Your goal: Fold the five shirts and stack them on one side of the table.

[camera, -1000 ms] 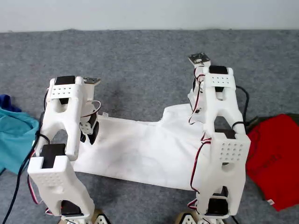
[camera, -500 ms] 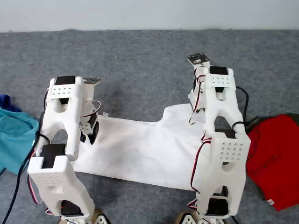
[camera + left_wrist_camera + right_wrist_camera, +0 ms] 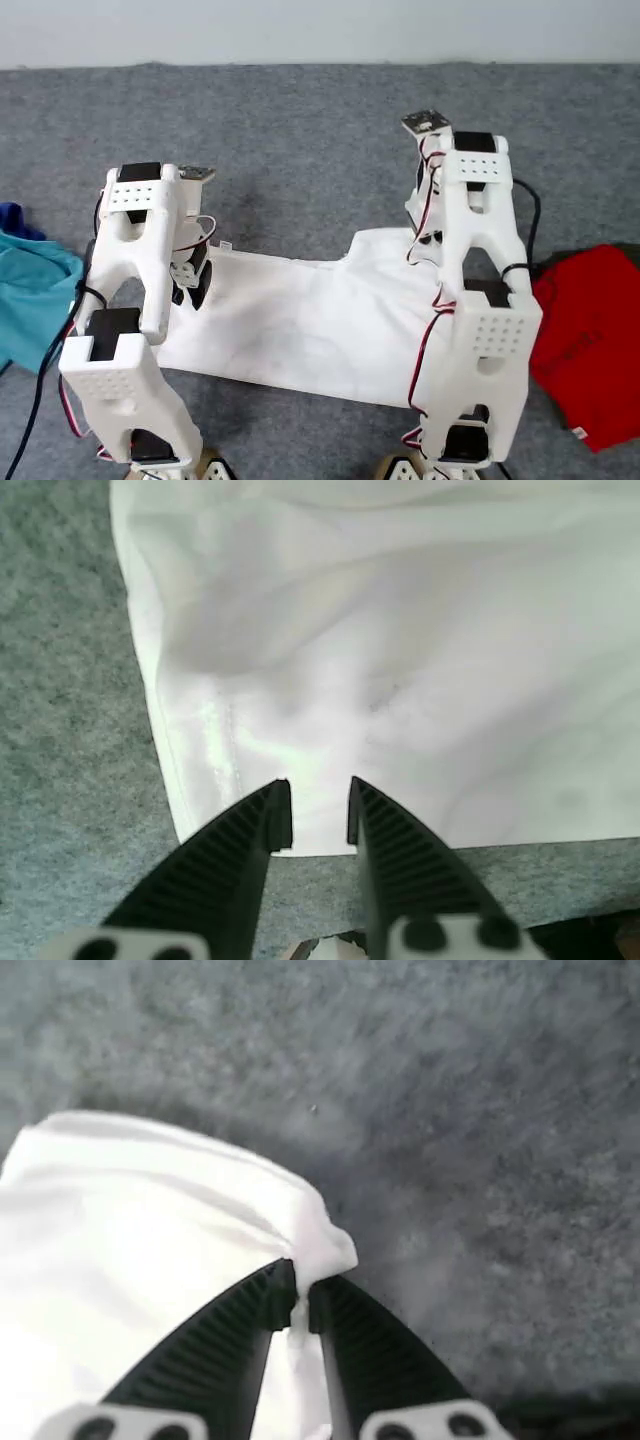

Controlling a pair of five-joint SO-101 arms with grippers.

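- White shirt point(image 3: 300, 330): is being displayed spread nearly flat on the grey tabletop point(image 3: 300, 130), between the two arms.
- Right tool point(image 3: 300, 1305): is being held closed on a bunched far corner of the white shirt, with cloth being pinched between its fingers.
- Left tool point(image 3: 319, 815): is being held just over the white shirt's opposite side edge, its fingers parted by a narrow gap and nothing being gripped.
- Teal shirt point(image 3: 30, 290) and blue shirt point(image 3: 12, 218): are being shown crumpled at the tabletop's left edge.
- Red shirt point(image 3: 590, 330): is being shown beyond the right arm, at the right edge.
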